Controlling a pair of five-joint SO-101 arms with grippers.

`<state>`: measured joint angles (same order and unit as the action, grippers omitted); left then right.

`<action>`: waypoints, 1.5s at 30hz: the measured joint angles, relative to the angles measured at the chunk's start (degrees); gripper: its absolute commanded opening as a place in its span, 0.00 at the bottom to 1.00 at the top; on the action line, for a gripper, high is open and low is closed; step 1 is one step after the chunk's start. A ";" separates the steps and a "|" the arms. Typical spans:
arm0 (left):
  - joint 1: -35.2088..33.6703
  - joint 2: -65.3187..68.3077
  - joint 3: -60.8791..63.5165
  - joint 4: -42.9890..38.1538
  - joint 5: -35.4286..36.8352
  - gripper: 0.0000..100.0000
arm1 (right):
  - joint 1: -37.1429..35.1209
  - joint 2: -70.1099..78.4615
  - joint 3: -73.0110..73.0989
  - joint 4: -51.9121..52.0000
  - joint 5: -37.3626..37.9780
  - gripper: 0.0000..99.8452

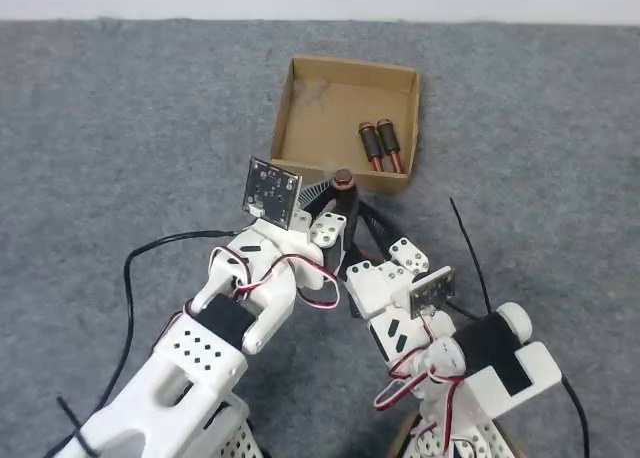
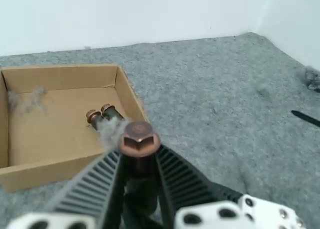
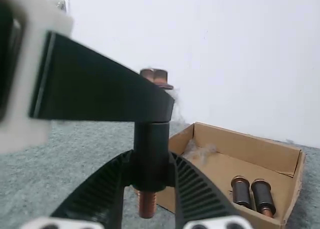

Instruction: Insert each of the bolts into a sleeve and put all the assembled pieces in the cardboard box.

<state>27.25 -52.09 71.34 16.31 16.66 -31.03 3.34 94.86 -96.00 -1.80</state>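
Left fingers (image 2: 95,183) pinch the bolt (image 2: 139,138) under its head; right fingers (image 3: 196,191) clamp its sleeve (image 3: 150,154), just below the cardboard box (image 1: 325,118), upper centre.

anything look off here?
Grey lint tufts: one in a corner of the cardboard box, another by the head of the bolt. The two assembled pieces in the box lie straight. Nothing else odd.
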 measured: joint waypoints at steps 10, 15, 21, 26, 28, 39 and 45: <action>-0.53 0.00 0.62 0.26 -0.18 0.20 | 0.18 0.26 0.00 -0.09 0.00 0.01; -0.35 0.00 0.62 0.26 -0.26 0.20 | 0.18 0.35 0.00 0.00 0.00 0.01; -0.35 0.00 0.62 0.26 -0.26 0.20 | 0.18 0.35 0.00 0.00 0.00 0.01; -1.93 0.00 -2.64 4.84 -0.26 0.20 | 0.79 0.35 0.00 0.00 0.00 0.01; -2.64 -0.35 -5.27 8.44 -0.26 0.20 | 0.97 0.35 0.00 0.00 0.00 0.01; -12.57 -19.60 -9.93 28.92 -0.26 0.20 | 0.97 0.35 0.00 2.02 0.00 0.01; -25.58 -28.92 -9.93 34.64 -0.26 0.20 | 0.97 0.35 0.00 2.02 0.00 0.01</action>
<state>1.67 -81.01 61.41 50.95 16.40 -30.07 3.69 94.86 -93.98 -1.80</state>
